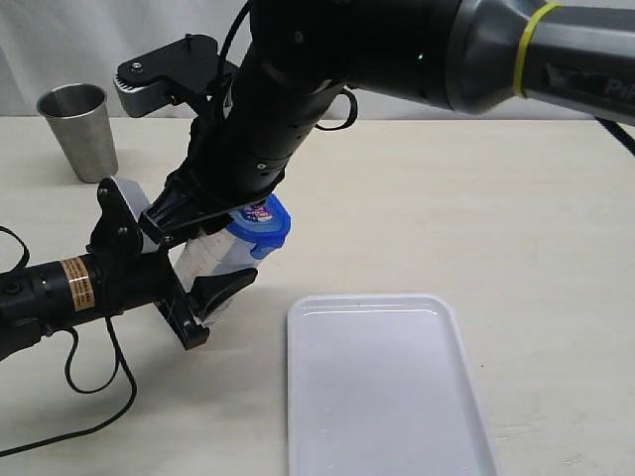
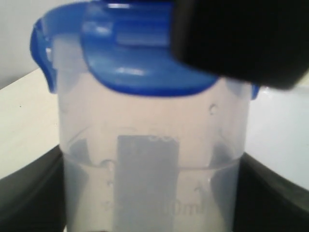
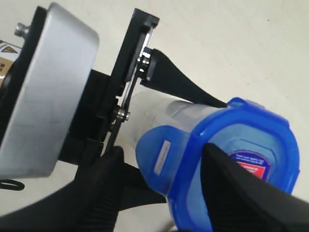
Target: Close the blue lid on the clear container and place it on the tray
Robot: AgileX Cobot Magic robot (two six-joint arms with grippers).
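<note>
Left of centre in the exterior view, the left gripper [image 1: 210, 273] is clamped on the clear container [image 1: 198, 256], one black finger [image 1: 226, 287] against its lower side. The container is tilted, with its mouth toward the upper right. It is just off the upper left corner of the tray [image 1: 392, 397] and not on it. The blue lid [image 1: 268, 230] sits over the container's mouth with its sticker facing outward. Reaching in from the upper right, the right gripper [image 3: 171, 188] straddles the lid, one finger beside a flap and the other across the top face. Whether it squeezes the lid or only brackets it, I cannot tell. A steel cup [image 1: 79, 129] stands upright at the upper left of the table [image 1: 476, 218].
</note>
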